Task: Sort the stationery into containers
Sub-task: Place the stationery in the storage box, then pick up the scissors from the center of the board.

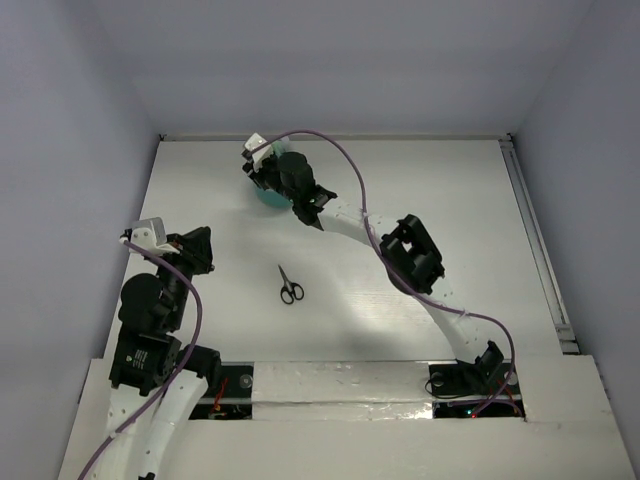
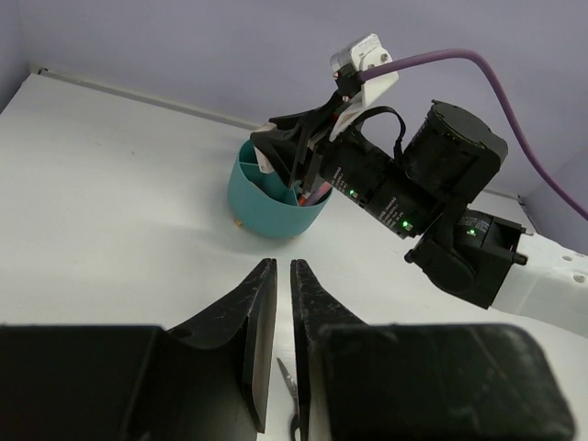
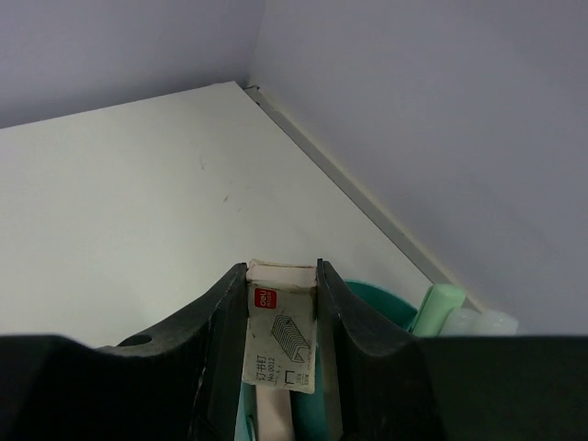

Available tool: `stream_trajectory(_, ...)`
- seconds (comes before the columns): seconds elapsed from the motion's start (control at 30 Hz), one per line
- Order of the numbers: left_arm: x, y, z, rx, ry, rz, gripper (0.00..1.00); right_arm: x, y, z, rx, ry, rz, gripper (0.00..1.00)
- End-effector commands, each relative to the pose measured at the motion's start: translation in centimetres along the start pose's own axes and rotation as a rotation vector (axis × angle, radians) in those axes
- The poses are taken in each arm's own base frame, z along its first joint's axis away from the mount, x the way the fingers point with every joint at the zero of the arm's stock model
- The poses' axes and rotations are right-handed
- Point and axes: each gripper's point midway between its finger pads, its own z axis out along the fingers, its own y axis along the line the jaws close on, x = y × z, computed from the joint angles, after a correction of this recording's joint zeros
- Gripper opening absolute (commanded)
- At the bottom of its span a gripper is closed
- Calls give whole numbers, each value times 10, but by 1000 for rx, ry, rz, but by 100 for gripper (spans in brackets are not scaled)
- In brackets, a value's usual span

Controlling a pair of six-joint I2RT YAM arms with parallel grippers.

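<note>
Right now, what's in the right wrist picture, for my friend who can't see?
Black jaws pinch a small white box with a staples drawing on its label, above the teal organiser. A pale green pen stands in it, right. White table behind.

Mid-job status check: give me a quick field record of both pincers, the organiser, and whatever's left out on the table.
right pincer: closed on a small labelled box, over the teal organiser
left pincer: nearly closed, empty, above the table
teal organiser: upright at the table's far side, green pen standing in it
scissors: lying flat mid-table, clear of both pincers
left to sort: scissors only, as far as the top view shows
</note>
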Motion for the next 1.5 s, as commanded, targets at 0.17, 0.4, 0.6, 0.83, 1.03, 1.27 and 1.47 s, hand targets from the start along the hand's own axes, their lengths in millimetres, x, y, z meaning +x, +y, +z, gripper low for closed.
stream_trajectory(0.17,-8,-3,4,9,-26,5,10,3,-4,3,41,-53,-34,3)
stream_trajectory(0.4,-9,-4,3,10,-29,5,9,25,-12,0,83,-15,-38,3)
stream_trajectory(0.6,-9,-3,3,9,-27,5,9,28,-16,-1,115,-15,-36,4)
stream_trajectory(0.83,-9,-4,3,12,-30,5,9,36,-24,-15,183,-11,-18,19)
stream_trajectory(1.03,-9,-5,4,18,-28,5,9,21,-27,-32,191,-41,11,55)
stream_trajectory(1.27,-8,-2,5,5,-26,5,9,-14,-32,-49,182,-74,69,58)
stream_trajectory(1.47,-3,-2,9,0,-2,4,9,-9,-35,-69,205,-22,117,57)
